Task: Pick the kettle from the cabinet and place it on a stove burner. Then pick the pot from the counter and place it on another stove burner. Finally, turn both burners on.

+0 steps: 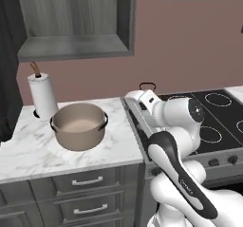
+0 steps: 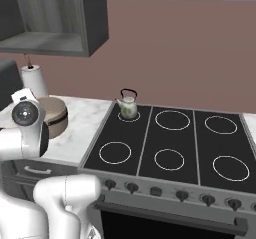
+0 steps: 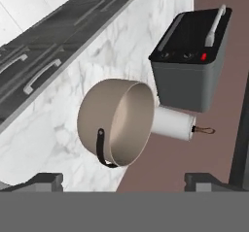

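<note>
The small floral kettle (image 2: 128,106) stands on the back-left burner (image 2: 129,116) of the black cooktop (image 2: 150,148); its black handle (image 1: 147,86) peeks over my arm. On the marble counter (image 1: 28,150) sits the tan pot (image 1: 78,125) (image 2: 54,115), left of the stove, with no lid. My gripper (image 3: 124,182) is open and empty. It hovers apart from the pot (image 3: 116,122) and looks at the side that bears one dark handle. The wall cabinet (image 1: 71,45) (image 2: 50,28) stands open above the counter.
A white paper-towel roll (image 1: 42,98) (image 3: 172,123) stands just behind the pot. A dark grey appliance (image 3: 192,63) sits further along the counter. Grey drawers (image 1: 88,181) run below. Dark knobs (image 2: 132,187) line the stove front, and other burner rings (image 2: 169,159) lie bare.
</note>
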You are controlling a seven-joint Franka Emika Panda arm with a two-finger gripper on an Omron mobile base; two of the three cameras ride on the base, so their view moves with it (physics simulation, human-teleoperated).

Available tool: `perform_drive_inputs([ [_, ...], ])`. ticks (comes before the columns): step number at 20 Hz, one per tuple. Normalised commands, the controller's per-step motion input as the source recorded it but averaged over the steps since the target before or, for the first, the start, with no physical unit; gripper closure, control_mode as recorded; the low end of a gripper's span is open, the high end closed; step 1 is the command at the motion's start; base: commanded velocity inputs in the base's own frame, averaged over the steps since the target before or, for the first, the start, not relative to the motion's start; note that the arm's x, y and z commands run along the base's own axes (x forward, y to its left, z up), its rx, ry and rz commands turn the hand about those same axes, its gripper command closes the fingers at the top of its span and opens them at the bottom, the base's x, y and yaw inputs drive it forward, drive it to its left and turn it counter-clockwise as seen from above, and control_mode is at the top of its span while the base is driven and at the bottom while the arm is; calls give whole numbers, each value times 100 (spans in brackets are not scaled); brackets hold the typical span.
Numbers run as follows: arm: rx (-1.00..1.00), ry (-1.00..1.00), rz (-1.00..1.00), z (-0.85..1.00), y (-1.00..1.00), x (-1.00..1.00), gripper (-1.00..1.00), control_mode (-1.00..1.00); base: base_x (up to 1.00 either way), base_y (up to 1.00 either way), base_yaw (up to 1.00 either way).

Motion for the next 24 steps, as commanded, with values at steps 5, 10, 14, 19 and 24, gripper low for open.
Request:
perform_drive_inputs([
  [5,0,0,0,0,0,0,-100,100,0,44,-2],
  [10,0,0,0,0,0,0,-100,100,2,37,-1],
  [14,0,0,0,0,0,0,-100,100,19,24,0],
  [19,0,0,0,0,0,0,-100,100,32,21,0],
  [24,0,0,0,0,0,0,-100,100,39,21,0],
])
